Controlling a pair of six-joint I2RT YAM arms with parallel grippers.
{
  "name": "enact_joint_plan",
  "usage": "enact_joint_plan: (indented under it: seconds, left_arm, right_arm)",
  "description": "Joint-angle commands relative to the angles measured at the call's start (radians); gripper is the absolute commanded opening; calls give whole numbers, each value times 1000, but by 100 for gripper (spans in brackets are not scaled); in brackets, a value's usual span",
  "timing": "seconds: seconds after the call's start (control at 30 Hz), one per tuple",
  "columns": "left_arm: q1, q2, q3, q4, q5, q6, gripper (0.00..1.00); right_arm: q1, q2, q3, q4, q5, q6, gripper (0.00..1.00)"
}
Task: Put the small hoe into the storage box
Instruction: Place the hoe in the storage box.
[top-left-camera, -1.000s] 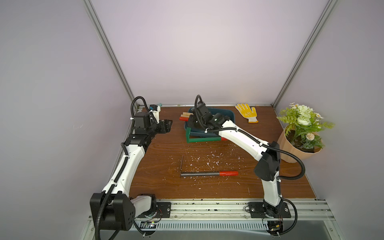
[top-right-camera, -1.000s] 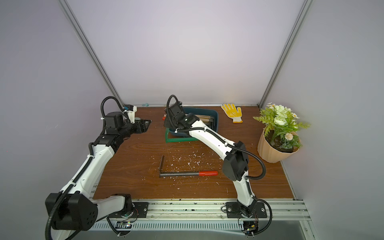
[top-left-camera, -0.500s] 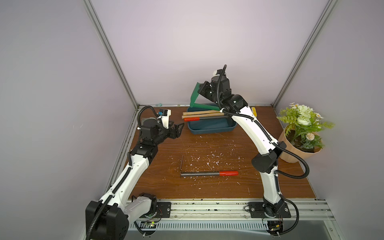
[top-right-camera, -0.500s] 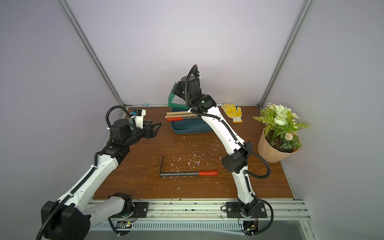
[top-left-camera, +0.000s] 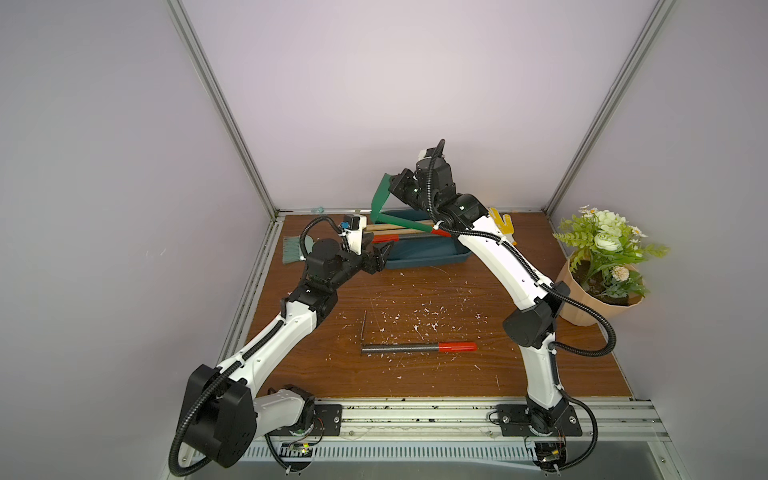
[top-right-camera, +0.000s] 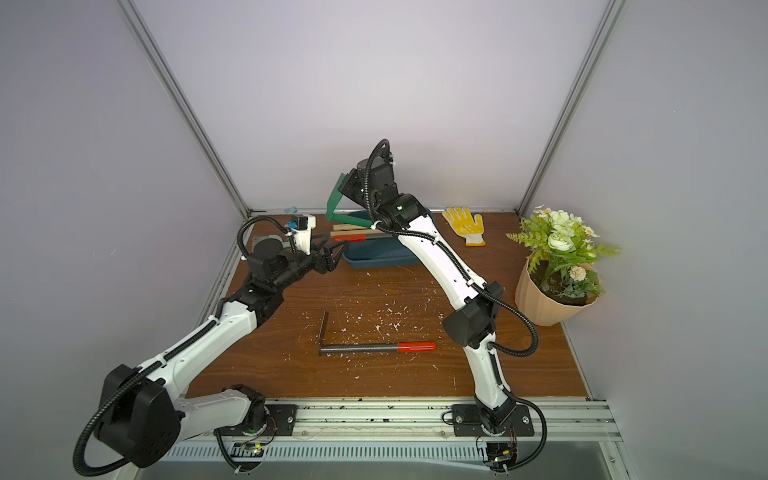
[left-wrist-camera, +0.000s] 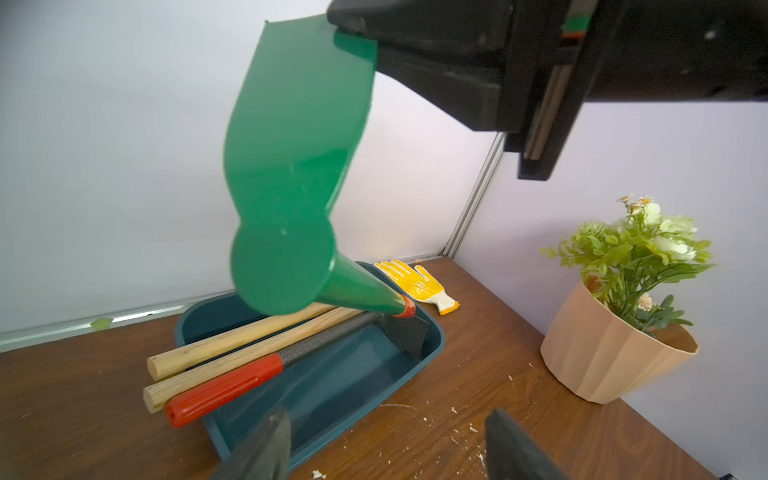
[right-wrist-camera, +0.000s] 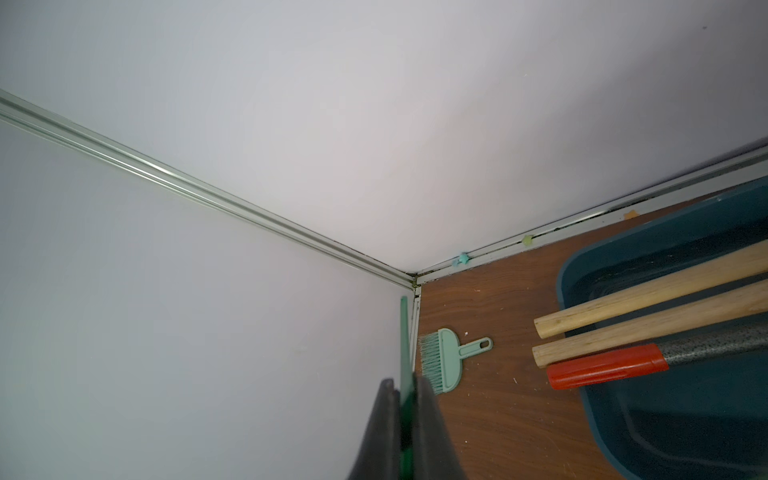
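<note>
My right gripper (top-left-camera: 393, 188) pinches the small hoe (top-left-camera: 380, 200) by its green blade, above the storage box (top-left-camera: 419, 258); my left gripper (top-left-camera: 381, 260) gapes empty.

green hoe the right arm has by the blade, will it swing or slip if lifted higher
Probably stiff: the green hoe hangs unbent from the right tool, shut on the blade's thin edge. That narrow pinch on a glossy blade could let it pivot or slip. Its lower end hangs free above the storage box, sharing no weight.

Green hoe (top-left-camera: 380, 198) tilted over teal box (top-left-camera: 424, 254)
</note>
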Motion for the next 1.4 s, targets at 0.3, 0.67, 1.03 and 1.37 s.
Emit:
enact_joint_plan:
  seconds: [0.3,0.67,1.03,1.37]
  left_arm:
    - [-13,91,-53,430,-192,-93,75]
    - [-24,230,17,600,-199,-146,74]
    - [-30,280,75,672,-208,-164,73]
    - [-41,291,95,676,-197,-156,42]
  right_arm:
    - [2,-193,-104,251,-93,135,0]
    - [1,-235,-202,318,-147,195,0]
    - [4,-222,-239,361,-177,250,0]
    - [2,-242,-285,399,-171,265,0]
